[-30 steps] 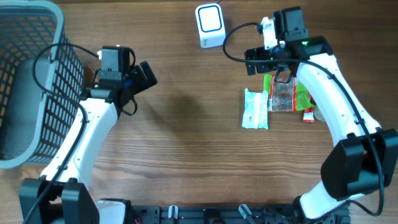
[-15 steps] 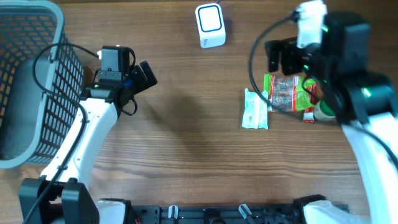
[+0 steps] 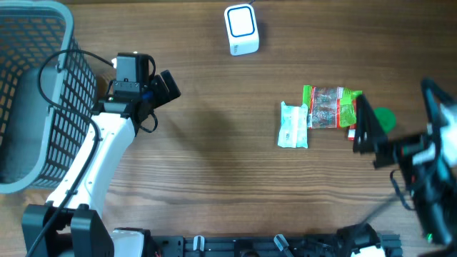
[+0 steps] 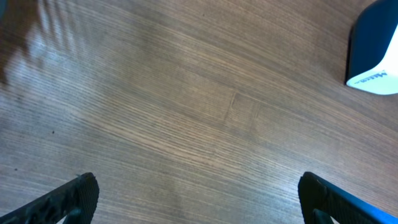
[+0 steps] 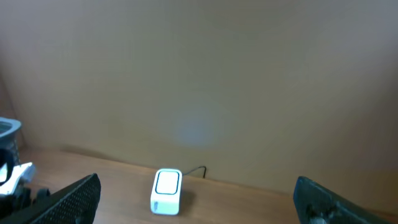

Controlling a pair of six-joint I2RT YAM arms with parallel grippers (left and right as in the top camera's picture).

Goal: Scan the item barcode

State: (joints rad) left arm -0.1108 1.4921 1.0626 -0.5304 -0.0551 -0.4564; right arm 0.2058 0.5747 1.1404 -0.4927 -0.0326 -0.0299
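Wooden table holding white scanner; two packets lying right of scanner; left gripper, right gripper gaping wide, gripping nothing.

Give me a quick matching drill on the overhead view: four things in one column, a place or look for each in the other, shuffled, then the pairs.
Things:
1. scanner
2. basket
3. white packet
4. green packet

Descriptions:
A. grey mesh, at the far left
B. lies flat, the left one of two side by side
C. white box with a blue-framed face, far side, near the middle
D. clear middle between bright ends, the right one of two side by side

Pairs: 1-C, 2-A, 3-B, 4-D
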